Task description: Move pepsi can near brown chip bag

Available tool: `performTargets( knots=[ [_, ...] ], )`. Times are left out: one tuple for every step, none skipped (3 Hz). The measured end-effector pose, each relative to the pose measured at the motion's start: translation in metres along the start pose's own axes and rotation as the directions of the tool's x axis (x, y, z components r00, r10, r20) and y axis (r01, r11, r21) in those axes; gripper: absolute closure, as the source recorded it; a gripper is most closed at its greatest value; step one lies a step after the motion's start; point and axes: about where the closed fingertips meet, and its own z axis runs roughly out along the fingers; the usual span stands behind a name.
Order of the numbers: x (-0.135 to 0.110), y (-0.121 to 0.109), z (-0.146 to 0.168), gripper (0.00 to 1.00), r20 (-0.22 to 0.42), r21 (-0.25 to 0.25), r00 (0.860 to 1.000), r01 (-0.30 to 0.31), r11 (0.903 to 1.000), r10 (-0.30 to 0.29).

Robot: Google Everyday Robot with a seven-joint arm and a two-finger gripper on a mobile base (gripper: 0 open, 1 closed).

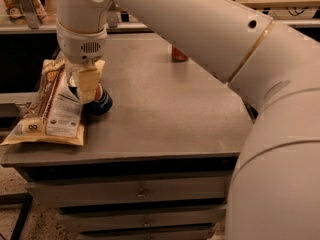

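Cream pincer (86, 86) at dark blue pepsi can (101, 104); tan-edged brown chip bag (49, 111).

Tool (84, 90) low over left side of bench (165, 119), opening at pepsi can (101, 103). Can's upper part hidden behind tool; can't tell if base is touching bench. Brown chip bag (50, 111) lies flat at left edge, just beside can. 1 red can (178, 55) at far side, partly behind arm (200, 29).
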Motion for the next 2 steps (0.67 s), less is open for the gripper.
performTargets(
  knots=[
    [0.004,0.001,0.004,0.00,-0.002,-0.008,1.000,-0.005,1.0000,0.005],
    [0.015,0.003,0.009,0.00,-0.005,-0.032,0.999,-0.043,0.9985,0.043]
  ],
)
